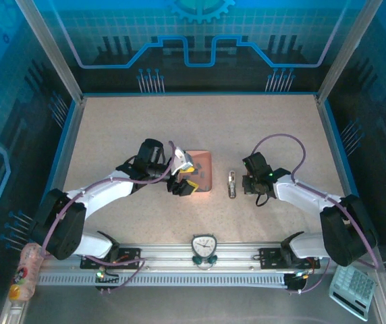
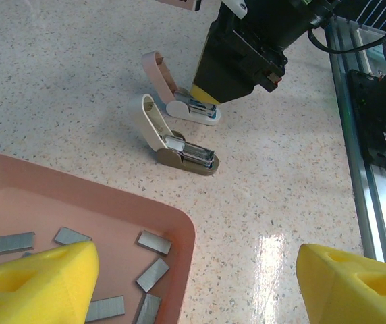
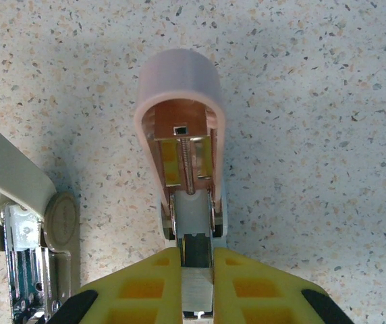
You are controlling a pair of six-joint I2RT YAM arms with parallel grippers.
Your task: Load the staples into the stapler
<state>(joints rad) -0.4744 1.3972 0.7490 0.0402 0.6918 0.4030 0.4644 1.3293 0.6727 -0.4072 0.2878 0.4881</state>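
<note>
staples (image 2: pixel 154 242): grey strips lying loose in the pink tray (image 2: pixel 183 233) | pink stapler (image 3: pixel 179 74): on the table (image 2: pixel 65 81), lid flipped up | right jaws: pinching the pink stapler's metal part | white stapler (image 2: pixel 154 125): just beside it, lid up too | left jaws: spread wide above the tray
</note>
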